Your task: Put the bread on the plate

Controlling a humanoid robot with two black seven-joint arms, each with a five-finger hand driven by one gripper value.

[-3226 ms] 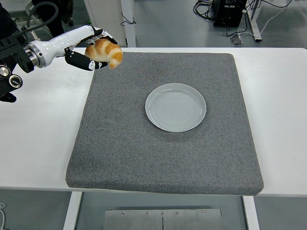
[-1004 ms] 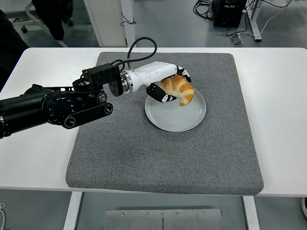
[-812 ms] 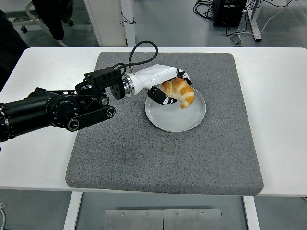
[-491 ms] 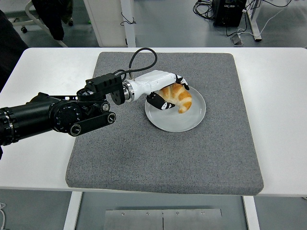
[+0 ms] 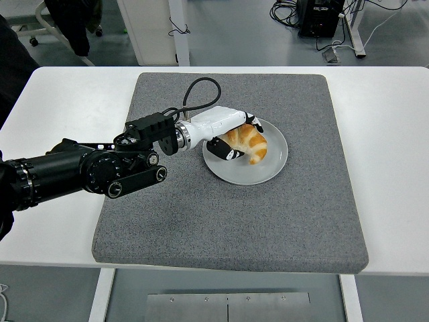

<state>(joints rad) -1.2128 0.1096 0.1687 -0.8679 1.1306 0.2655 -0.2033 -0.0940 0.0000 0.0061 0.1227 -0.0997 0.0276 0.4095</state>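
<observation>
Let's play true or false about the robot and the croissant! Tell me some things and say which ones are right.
1. The left hand is wrapped around the croissant. True.
2. The croissant is over the plate. True.
3. The plate sits straight on the bare white table. False: it sits on the grey mat that covers the table.
4. The robot's right arm is reaching for the plate too. False: no right arm shows at all.
5. There are two croissants. False: only one.
</observation>
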